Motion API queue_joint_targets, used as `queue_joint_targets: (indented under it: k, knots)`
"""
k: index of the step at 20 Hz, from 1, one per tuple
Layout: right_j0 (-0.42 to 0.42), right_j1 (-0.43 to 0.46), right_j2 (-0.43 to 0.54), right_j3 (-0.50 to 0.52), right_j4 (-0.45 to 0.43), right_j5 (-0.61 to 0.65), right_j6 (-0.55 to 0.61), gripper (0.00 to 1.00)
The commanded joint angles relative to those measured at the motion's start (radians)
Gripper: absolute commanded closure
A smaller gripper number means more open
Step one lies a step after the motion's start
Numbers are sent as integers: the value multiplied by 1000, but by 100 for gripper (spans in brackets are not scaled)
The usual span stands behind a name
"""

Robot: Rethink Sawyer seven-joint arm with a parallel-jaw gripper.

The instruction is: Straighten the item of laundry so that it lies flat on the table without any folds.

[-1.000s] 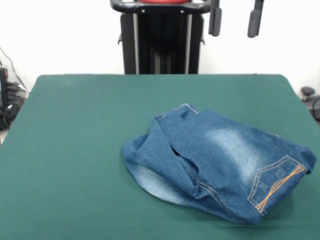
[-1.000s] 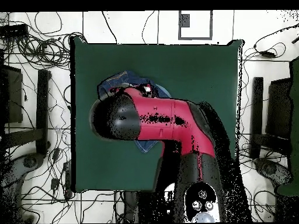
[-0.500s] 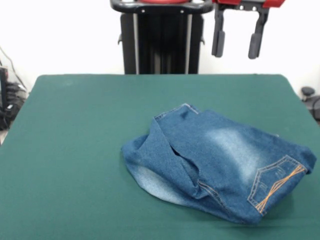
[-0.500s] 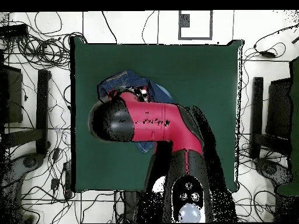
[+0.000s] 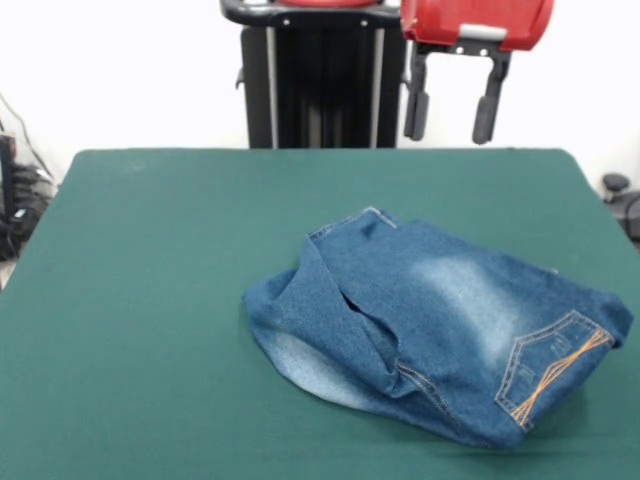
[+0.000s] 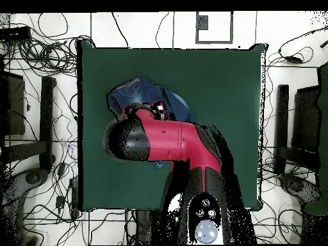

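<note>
Front view, jeans [image 5: 440, 335]: bunched and folded on the worktop [image 5: 160, 300], one orange-stitched pocket up at their right end.
Tool [image 5: 447, 103]: well above the jeans' far edge, fingers spread apart, holding nothing.
Pedestal [image 5: 320, 75]: behind the worktop's far edge.

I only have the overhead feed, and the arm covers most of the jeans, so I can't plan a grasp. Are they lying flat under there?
Observer: No. In the front view the jeans lie bunched on the table, with a flap folded over on their left part.
Operator: Is the gripper touching them?
Observer: No. The gripper hangs open, high above the cloth, and holds nothing.
Operator: Any landmark showing?
Observer: An orange-stitched back pocket faces up at the heap's near right corner in the front view.
</note>
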Motion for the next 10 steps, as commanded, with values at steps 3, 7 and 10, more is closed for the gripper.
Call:
queue_joint_targets:
  k: [3,7,10]
  knots:
    - [42,53,-20,171,3,-53,235,0]
    - [43,52,-30,192,0,-74,230,0]
    - [43,52,-34,200,1,-88,230,0]
